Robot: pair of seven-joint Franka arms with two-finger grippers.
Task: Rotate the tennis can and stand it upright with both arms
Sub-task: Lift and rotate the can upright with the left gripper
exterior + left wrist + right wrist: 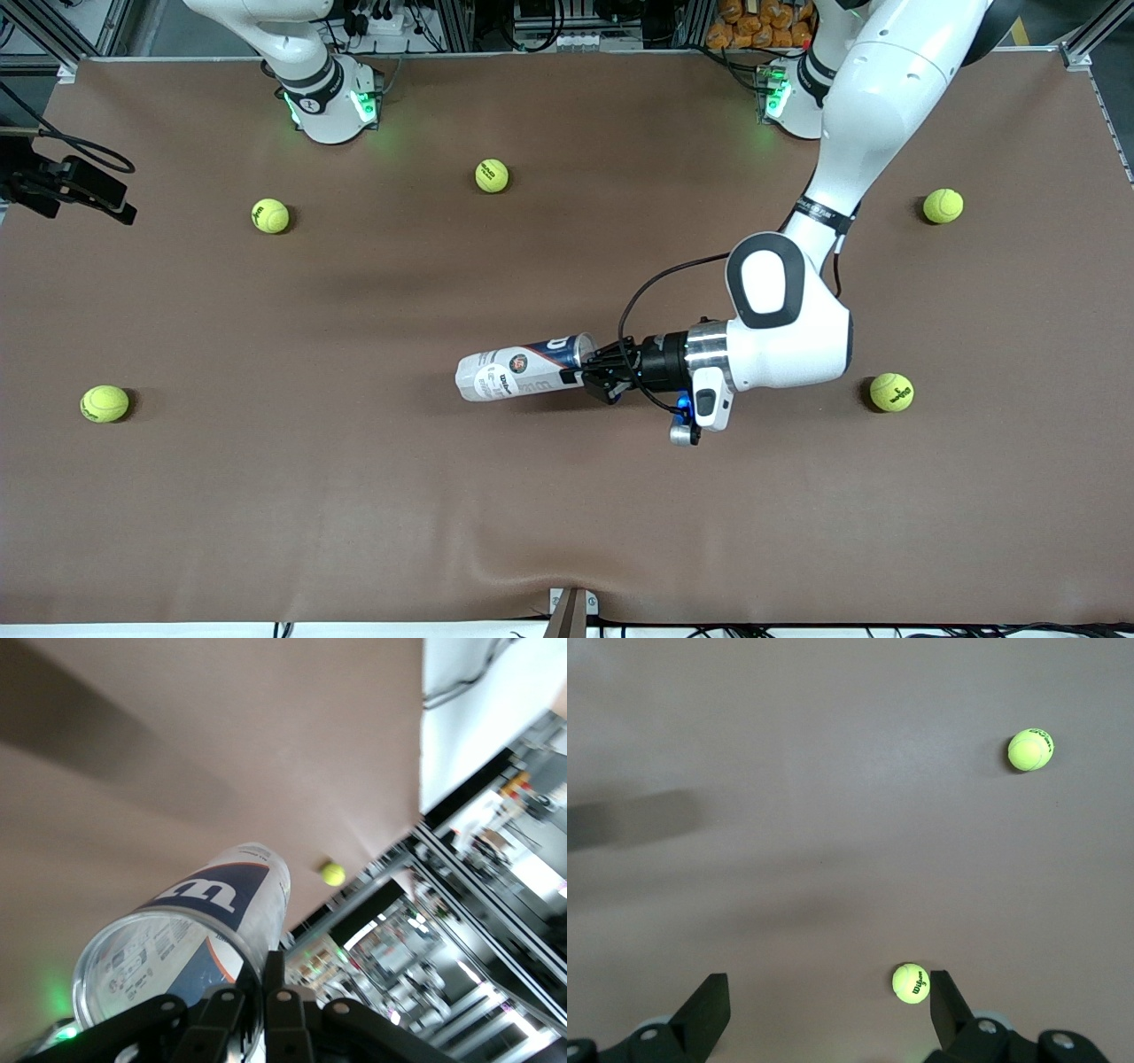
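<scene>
Brown table point(354, 496); left end effector point(592, 377) clamps tennis can point(518, 369)

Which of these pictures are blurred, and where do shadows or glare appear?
Front view: sharp, even light; the tennis can casts a soft shadow on the table. Left wrist view: the background past the table edge is blurred and overexposed. Right wrist view: sharp, with faint dark shadow bands.

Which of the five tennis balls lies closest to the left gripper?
The ball toward the arms' side of the table, between the two arm bases. The left gripper is shut on the tennis can; the other four balls lie farther off.
</scene>
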